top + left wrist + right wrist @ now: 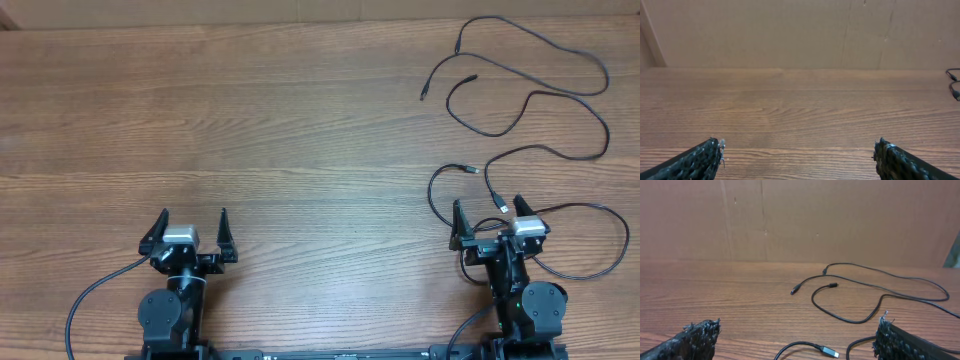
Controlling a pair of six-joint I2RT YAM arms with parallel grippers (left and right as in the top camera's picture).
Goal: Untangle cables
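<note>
Left gripper (193,222) is spread wide w/ nothing between its fingers, raised well above the near-left of the tabletop (300,120); its wrist view shows only bare wood ahead, plus a scrap of black cord at the far right edge. Right gripper (487,212) is spread just as wide, also holding nothing, at the near-right. A silver-tipped USB plug (829,352) lies on the wood well below its fingers, not touching either. The cables (550,93) are loose black strands in open loops, all on the right side of the tabletop, running from around the right gripper out toward the far-right corner. One strand passes beneath the right arm and is hidden there.
</note>
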